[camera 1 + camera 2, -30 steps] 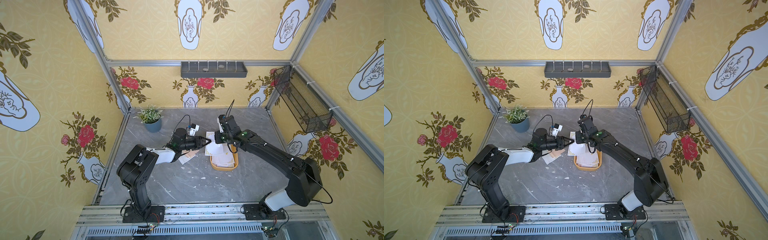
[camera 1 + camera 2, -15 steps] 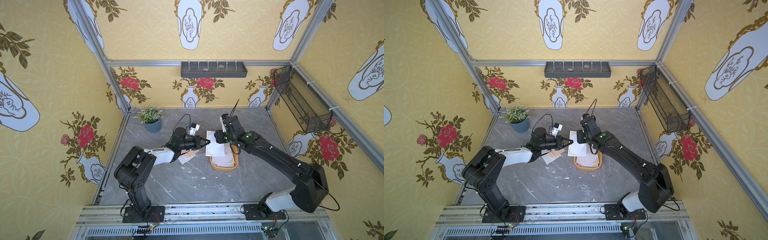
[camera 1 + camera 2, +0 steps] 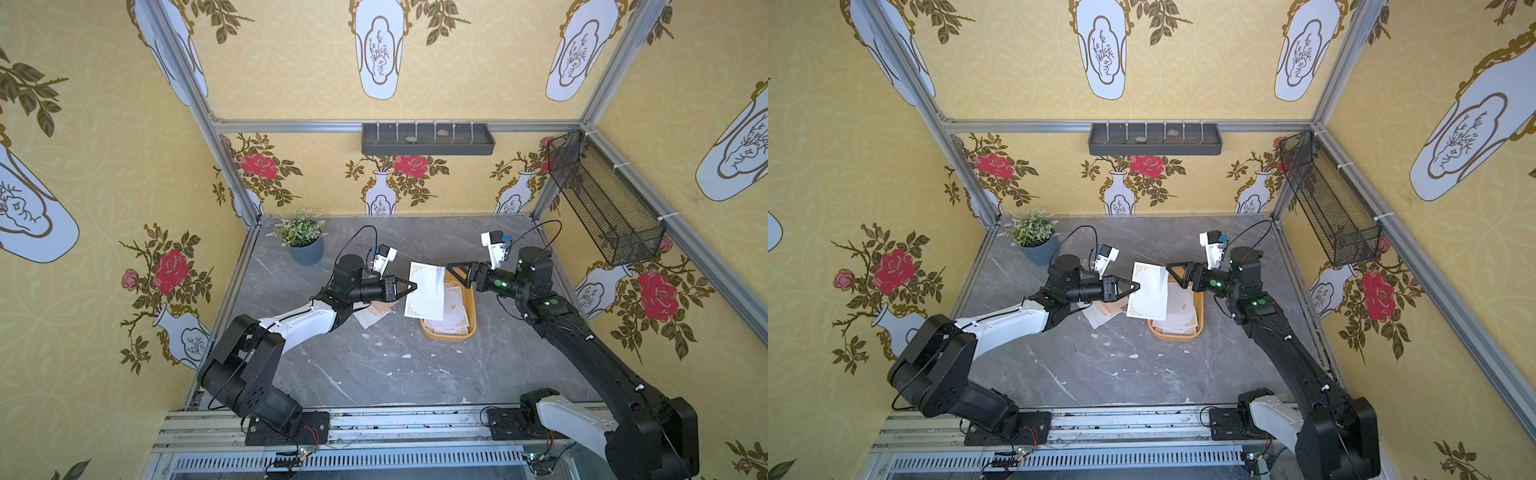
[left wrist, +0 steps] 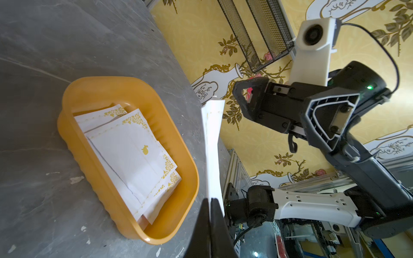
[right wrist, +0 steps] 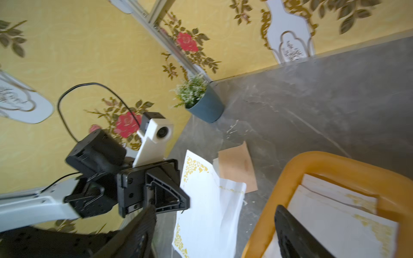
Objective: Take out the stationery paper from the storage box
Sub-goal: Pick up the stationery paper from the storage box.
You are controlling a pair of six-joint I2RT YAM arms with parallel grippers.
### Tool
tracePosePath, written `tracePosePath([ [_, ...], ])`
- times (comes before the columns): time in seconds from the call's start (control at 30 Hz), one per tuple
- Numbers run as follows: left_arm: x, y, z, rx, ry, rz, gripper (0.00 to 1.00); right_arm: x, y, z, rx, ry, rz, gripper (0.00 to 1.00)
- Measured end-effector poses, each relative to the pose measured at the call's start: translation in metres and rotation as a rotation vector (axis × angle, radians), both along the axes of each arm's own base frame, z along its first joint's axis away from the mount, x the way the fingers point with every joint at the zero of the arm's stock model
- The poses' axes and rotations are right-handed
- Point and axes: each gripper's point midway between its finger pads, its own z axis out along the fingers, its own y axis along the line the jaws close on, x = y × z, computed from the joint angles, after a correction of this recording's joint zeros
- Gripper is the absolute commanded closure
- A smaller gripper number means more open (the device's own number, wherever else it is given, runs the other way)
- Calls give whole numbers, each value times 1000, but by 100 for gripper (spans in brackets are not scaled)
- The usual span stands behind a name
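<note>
**One sheet is up, the rest lie in the box**

My left end effector [image 3: 415, 286] is pressed together on a thin white paper sheet with gold corner patterns [image 3: 428, 293]. I pinch it at the middle of one long edge. The sheet is up in the air, off the grey marble worktop [image 3: 374, 365]. In both top views it hangs partly over the near-left side of the shallow mustard-yellow plastic box [image 3: 446, 336] and partly over the worktop beside it. In my left wrist view I see the sheet [image 4: 212, 152] almost edge-on, rising from my closed fingers [image 4: 220, 214].

My right end effector [image 3: 453, 272] is spread wide and holds nothing. It hangs in the air over the far end of the box, close to the sheet's far corner. In my right wrist view my two fingers stand far apart, with the sheet [image 5: 207, 201] and the box rim [image 5: 290, 169] showing between them.

More white sheets with gold corners [image 4: 134, 152] lie in a loose pile inside the box [image 4: 100, 82].

A pale peach sheet [image 3: 380, 307] and another white sheet [image 3: 368, 320] lie flat on the worktop under my left arm, outside the box.

A small green plant in a blue pot [image 3: 305, 243] stands in the far left corner, well apart from the box.
</note>
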Motion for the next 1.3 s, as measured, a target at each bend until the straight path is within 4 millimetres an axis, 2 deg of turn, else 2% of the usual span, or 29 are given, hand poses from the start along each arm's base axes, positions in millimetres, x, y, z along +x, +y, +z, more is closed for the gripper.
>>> tracePosePath([
  [0.13, -8, 2, 13, -27, -33, -19, 100, -12, 15, -1, 66, 28, 130, 19],
  [0.3, -12, 4, 23, -47, -61, -27, 100, -20, 27, -10, 74, 51, 202, 20],
  [0.47, -12, 4, 25, -52, -67, -29, 100, -28, 46, -19, 68, 74, 265, 26],
  [0.57, -11, 3, 22, -48, -58, -28, 100, -31, 56, -21, 63, 79, 296, 41],
  [0.67, -11, 3, 21, -47, -48, -27, 100, -29, 57, -20, 59, 75, 291, 61],
  [0.73, -11, 3, 20, -45, -45, -27, 100, -28, 56, -18, 59, 66, 284, 75],
  [0.8, -11, 3, 20, -43, -46, -26, 100, -29, 55, -11, 60, 39, 280, 97],
  [0.83, -11, 4, 21, -43, -46, -26, 100, -27, 54, -9, 58, 26, 269, 100],
  [0.87, -11, 4, 21, -43, -48, -24, 100, -27, 53, -7, 59, 22, 261, 100],
  [0.93, -11, 4, 21, -44, -50, -25, 100, -27, 51, -5, 58, 14, 257, 64],
  [0.97, -12, 3, 21, -43, -50, -27, 100, -27, 50, -5, 55, 16, 249, 57],
  [1.03, -12, 3, 20, -39, -50, -28, 100, -23, 48, -6, 49, 15, 226, 61],
  [1.1, -12, 3, 19, -37, -47, -26, 100, -22, 47, -5, 48, 8, 221, 93],
  [1.13, -12, 3, 19, -36, -45, -26, 100, -20, 46, -5, 45, 1, 213, 99],
  [1.17, -12, 3, 18, -34, -47, -26, 100, -19, 45, -4, 44, -2, 208, 99],
  [1.2, -12, 3, 18, -33, -46, -26, 100, -19, 45, -4, 43, -2, 204, 83],
  [1.23, -12, 3, 17, -31, -43, -25, 100, -19, 44, -5, 42, 3, 202, 56],
  [1.27, -11, 4, 16, -28, -39, -22, 100, -18, 44, -4, 39, 4, 196, 53],
  [1.3, -11, 4, 15, -26, -37, -22, 100, -17, 43, -5, 37, 8, 192, 66],
])
